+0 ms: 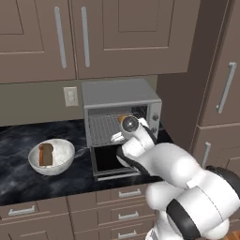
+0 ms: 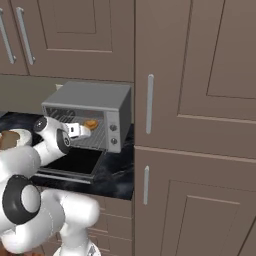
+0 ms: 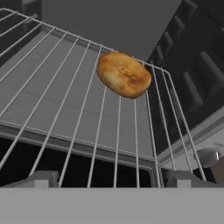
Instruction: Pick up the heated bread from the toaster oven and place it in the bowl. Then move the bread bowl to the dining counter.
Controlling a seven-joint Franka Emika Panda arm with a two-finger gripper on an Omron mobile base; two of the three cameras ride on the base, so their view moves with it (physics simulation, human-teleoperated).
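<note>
Ahead of end effector [image 3: 109, 177], bread [image 3: 124, 74] on rack [image 3: 65, 100]

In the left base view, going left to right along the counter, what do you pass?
bowl with a brown bread slice standing in it → toaster oven with its door down → heated bread on its rack, toward the right → tall cabinet

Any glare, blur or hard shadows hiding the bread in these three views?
Hand view: the heated bread is sharp and evenly lit on the wire rack, with no glare. Left base view: soft low-res render, bread mostly hidden behind the wrist. Right base view: toaster oven interior dim, bread small but visible.
</note>
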